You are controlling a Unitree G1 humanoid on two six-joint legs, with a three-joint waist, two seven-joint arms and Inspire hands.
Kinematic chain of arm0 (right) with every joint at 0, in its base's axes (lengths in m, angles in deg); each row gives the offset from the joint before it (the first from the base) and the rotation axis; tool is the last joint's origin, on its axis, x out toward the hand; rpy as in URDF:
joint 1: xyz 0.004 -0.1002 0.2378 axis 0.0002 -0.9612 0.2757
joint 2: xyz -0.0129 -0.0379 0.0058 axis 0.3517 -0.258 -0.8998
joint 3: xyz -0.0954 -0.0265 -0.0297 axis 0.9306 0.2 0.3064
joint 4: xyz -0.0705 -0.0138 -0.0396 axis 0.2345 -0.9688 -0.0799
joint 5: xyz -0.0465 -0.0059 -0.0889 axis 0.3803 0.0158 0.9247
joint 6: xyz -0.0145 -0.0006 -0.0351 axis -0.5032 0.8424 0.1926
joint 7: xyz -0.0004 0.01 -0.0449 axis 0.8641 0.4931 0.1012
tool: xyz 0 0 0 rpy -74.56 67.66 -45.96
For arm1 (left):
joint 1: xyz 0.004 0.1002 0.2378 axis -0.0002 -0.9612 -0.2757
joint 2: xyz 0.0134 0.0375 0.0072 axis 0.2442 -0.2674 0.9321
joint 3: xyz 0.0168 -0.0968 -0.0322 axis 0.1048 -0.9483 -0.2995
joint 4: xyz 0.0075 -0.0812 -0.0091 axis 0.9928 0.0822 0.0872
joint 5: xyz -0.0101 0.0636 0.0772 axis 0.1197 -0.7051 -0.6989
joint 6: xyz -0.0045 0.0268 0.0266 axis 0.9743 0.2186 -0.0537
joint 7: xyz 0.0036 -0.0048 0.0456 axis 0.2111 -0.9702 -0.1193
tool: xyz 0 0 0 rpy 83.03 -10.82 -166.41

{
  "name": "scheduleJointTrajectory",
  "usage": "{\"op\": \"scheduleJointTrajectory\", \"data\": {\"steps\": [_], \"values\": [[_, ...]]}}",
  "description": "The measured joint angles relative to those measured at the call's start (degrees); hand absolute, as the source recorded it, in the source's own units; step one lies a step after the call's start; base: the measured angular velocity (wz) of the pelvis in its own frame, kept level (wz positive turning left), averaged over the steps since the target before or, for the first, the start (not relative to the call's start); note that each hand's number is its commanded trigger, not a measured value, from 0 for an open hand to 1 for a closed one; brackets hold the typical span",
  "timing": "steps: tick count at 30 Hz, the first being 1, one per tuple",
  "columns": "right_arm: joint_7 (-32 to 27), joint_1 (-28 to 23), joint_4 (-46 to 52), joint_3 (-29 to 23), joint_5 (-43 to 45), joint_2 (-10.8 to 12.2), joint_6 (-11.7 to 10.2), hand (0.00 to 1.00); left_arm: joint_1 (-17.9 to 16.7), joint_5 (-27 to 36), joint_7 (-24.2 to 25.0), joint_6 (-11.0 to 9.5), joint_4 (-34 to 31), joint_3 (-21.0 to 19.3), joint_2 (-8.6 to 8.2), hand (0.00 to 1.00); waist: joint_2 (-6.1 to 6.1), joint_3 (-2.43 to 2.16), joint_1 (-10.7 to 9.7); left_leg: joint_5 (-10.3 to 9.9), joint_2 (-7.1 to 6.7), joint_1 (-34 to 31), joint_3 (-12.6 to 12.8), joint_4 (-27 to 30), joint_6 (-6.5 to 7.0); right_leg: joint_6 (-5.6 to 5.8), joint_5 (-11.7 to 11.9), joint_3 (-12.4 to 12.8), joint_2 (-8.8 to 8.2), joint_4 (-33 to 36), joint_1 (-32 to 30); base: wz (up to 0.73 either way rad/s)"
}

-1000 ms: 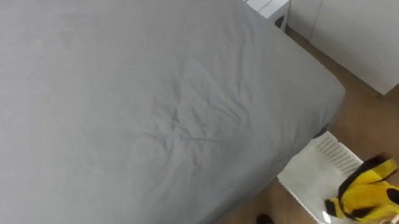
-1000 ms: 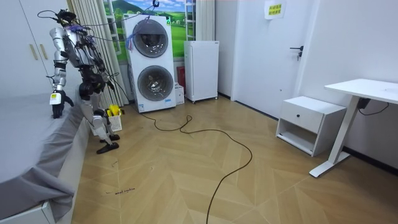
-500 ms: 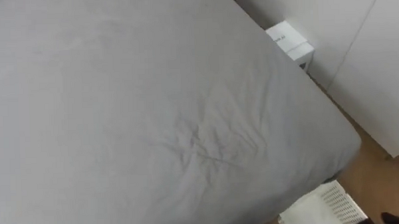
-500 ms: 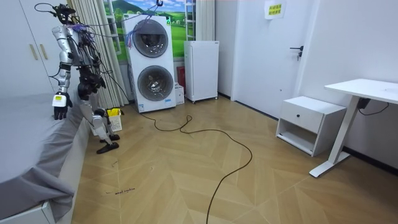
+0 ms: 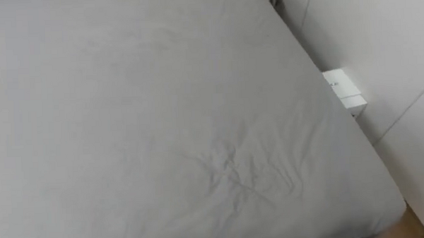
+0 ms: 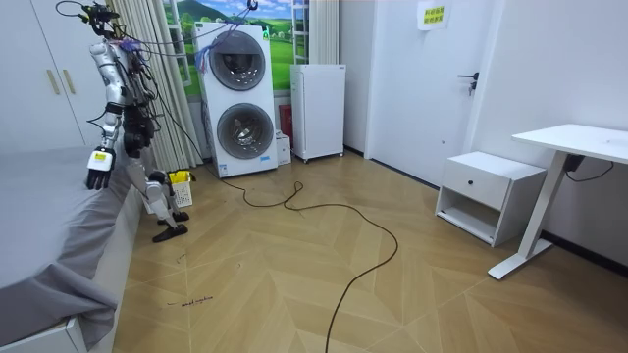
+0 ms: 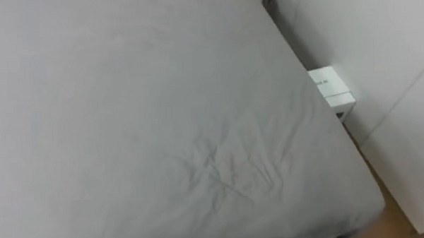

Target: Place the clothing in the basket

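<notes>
Robot's turned from basket [image 6: 183, 194] to bed [image 5: 162, 121] edge; L hand [image 6: 96, 177] hangs, fingers loose.

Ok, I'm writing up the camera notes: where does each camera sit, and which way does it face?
Left eye view: on the head, looking down over the grey bed toward a white box by its right edge.
Right eye view: beside it, same aim, same bed and box.
Room view: standing across the floor, facing the whole robot beside the bed, left hand hanging.

No lettering on the wall sign [image 6: 432, 14] is legible.
</notes>
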Motion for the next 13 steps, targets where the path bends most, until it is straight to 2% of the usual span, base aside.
{"op": "scheduleJointTrajectory", "data": {"steps": [2,8,9,13], "values": [[1.4,-0.1,-0.3,1.6,0.0,0.6,0.6,0.00,0.2,-1.0,-0.2,-0.6,0.0,-1.0,-0.58,0.00,-0.39,0.13,1.2,0.0,-0.13,0.2,-0.4,0.0,0.00,0.06,-0.1,-0.5,-0.11,-0.1,0.4,0.14],[4.0,-0.9,-0.7,4.3,0.7,1.5,2.0,0.00,0.9,-3.4,-0.5,-1.0,-0.9,-1.2,-1.76,0.00,-0.88,0.07,2.3,0.0,-1.36,0.2,-5.0,0.0,0.07,0.57,-0.4,-4.4,-0.85,-1.1,2.8,0.33],[4.4,-1.0,-1.4,4.5,0.9,1.6,2.5,0.00,0.9,-3.5,-0.4,-1.0,-1.4,-1.3,-2.02,0.00,-1.01,0.00,2.5,0.0,-1.98,0.2,-6.0,0.0,0.10,0.70,-0.7,-4.9,-0.90,-1.1,3.0,0.35],[5.5,-1.2,-2.5,7.3,1.1,1.9,3.6,0.00,1.0,-4.7,-0.3,-1.0,-2.4,-1.9,-3.01,0.00,-1.07,-0.03,3.6,0.0,-2.21,0.2,-7.2,0.0,0.15,0.87,-0.9,-6.3,-1.22,-1.6,3.7,0.18]]}}
